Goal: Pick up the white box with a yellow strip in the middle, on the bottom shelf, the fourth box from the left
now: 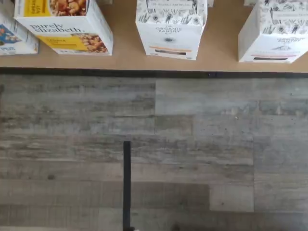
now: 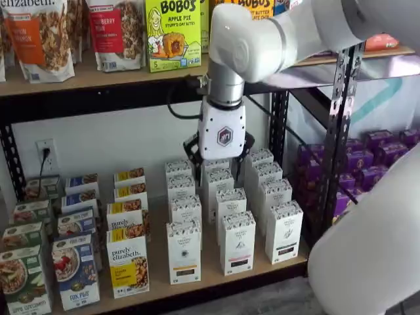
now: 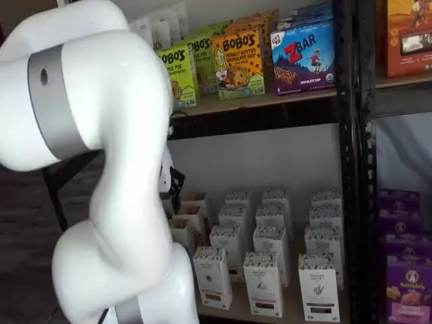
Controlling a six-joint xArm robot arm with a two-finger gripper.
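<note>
Gripper [image 2: 221, 157] above rows, fingers open. White box [image 2: 183, 251] at 7 o'clock, front of bottom shelf [image 2: 216, 279]: descend straight, clear pink-band neighbour [image 2: 237, 241].

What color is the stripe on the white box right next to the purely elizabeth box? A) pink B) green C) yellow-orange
C: in a shelf view the white box beside the purely elizabeth box carries a yellow-orange band above its dark print.

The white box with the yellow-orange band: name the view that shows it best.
The white box shows best in a shelf view: whole front, band readable, at the front of the bottom shelf. The wrist view shows its top and front from above. In the other shelf view the band's colour is unclear.
</note>
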